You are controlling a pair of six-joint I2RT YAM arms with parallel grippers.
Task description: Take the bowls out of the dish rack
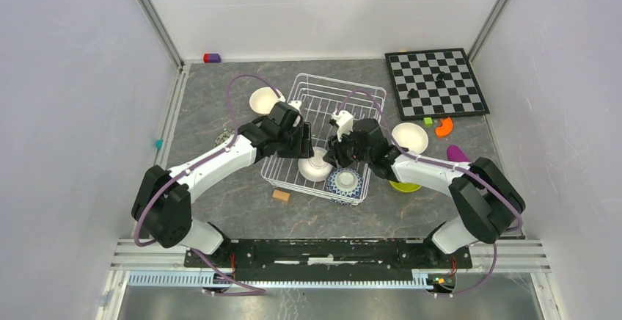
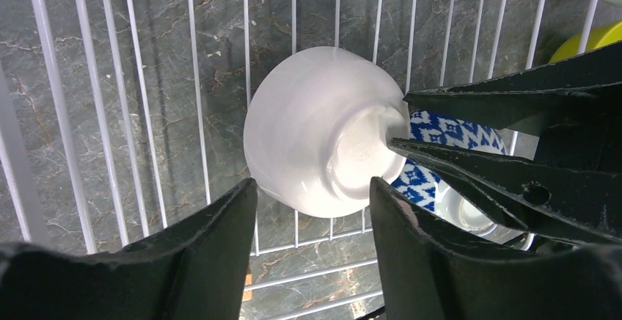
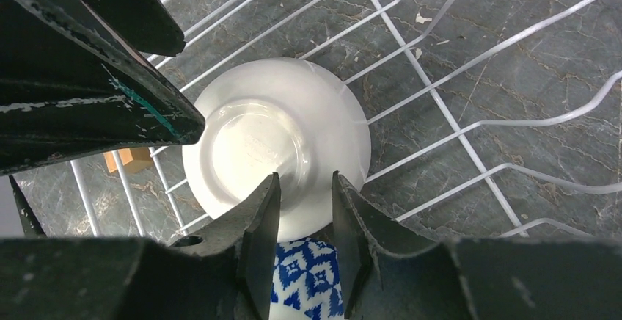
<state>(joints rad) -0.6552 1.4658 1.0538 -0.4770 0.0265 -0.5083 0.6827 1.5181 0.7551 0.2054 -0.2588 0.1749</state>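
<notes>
**A:** What lies closest to the arm bases?

**B:** A small tan block (image 1: 280,195) lies on the grey marbled table (image 1: 242,202), just outside the near edge of the dish rack (image 1: 345,76). The blue-and-white bowl (image 1: 345,183) sits at the rack's near right corner. It is inside the wire.

**A:** And the claws?

**B:** Both hang over a white bowl (image 1: 315,166) that lies upside down on the near part of the rack floor. The left gripper (image 2: 314,188) is spread wide above the bowl's edge and holds nothing. The right gripper (image 3: 304,180) is narrow. Its fingertips (image 3: 260,210) are at the bowl's raised foot ring with a strip of white between them, and no grip shows.

**A:** Where are the other bowls?

**B:** They are on the table. A yellow-green bowl (image 1: 403,186) sits right of the rack, partly under the right arm. A second white bowl (image 1: 409,137) is just beyond it. A pale bowl (image 1: 264,100) stands beside the rack's far left corner.

**A:** And farther back?

**B:** A purple scoop (image 1: 457,153), an orange piece (image 1: 443,127) and a green cube (image 1: 427,121) come first. Beyond them is the chessboard (image 1: 462,92) at the far right.
</notes>
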